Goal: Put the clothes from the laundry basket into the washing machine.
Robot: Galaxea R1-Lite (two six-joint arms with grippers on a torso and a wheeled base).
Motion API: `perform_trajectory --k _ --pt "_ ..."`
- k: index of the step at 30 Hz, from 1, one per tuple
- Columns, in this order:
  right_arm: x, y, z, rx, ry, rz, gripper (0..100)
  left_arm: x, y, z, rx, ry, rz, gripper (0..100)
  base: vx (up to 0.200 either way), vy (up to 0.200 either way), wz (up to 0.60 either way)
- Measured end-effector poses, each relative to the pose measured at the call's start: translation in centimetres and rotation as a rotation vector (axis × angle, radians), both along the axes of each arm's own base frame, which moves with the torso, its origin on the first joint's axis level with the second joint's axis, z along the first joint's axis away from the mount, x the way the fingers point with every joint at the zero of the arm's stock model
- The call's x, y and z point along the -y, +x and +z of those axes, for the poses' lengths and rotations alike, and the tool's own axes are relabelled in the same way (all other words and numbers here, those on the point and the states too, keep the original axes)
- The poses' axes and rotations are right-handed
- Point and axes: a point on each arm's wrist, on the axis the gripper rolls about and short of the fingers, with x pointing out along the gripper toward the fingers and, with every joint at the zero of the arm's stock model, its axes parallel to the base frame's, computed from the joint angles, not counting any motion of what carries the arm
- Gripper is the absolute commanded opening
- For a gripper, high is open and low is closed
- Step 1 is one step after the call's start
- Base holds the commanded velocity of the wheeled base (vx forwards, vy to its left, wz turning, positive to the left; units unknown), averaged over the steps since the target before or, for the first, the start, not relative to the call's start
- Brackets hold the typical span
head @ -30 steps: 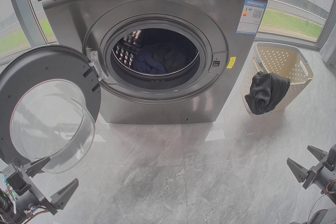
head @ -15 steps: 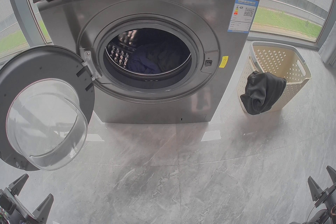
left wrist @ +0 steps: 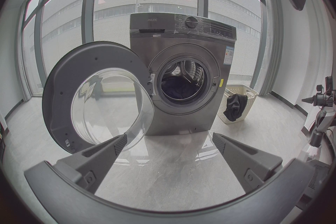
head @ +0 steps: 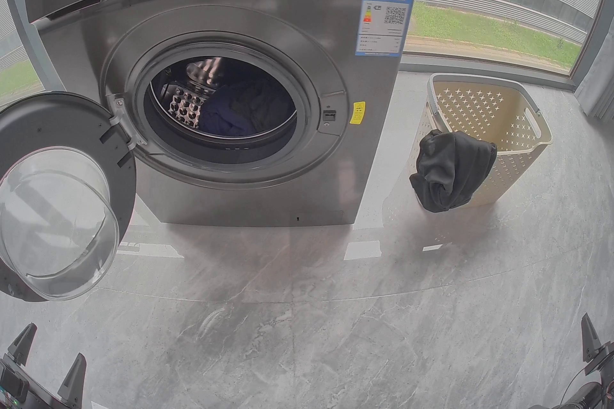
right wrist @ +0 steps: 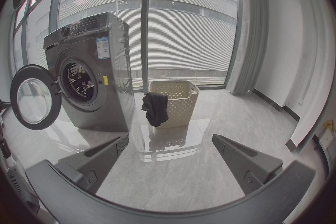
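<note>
Garment (head: 452, 169) on basket (head: 541, 129), far from jaws.

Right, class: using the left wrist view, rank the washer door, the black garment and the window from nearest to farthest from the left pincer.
1. Washer door, swung open at the left, just ahead of the left pincer.
2. Black garment, draped over the laundry basket rim, right of the washing machine.
3. Window, behind the machine.
</note>
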Motion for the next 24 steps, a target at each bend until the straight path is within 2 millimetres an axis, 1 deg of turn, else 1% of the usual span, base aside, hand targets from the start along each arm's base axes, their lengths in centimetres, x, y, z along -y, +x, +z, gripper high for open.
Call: perform_trajectory --k 6,8,13,16,20,24 --pt "-0.25 -0.29 -0.05 0.017 -0.036 -0.064 100 0.06 -0.23 -0.42 -0.011 0.009 0.062 100 0.0 0.0 0.0" --pt "-0.44 -0.39 -0.08 0.027 -0.048 -0.036 100 0.1 -0.34 -0.57 -0.011 0.01 0.065 100 0.0 0.0 0.0" --pt "-0.82 -0.63 -0.16 0.06 -0.057 0.111 100 0.15 -0.57 -0.85 -0.006 0.004 0.072 100 0.0 0.0 0.0" --pt "-0.84 -0.72 -0.2 0.072 -0.04 0.133 100 0.16 -0.64 -0.93 -0.003 0.003 0.075 100 0.0 0.0 0.0" --pt "-0.81 -0.77 -0.44 0.065 0.025 0.134 100 0.17 -0.68 -0.95 0.001 0.001 0.079 100 0.0 0.0 0.0" --pt "-0.84 -0.79 -0.64 0.049 0.024 0.149 100 0.17 -0.7 -0.96 0.004 0.001 0.08 100 0.0 -0.2 0.0"
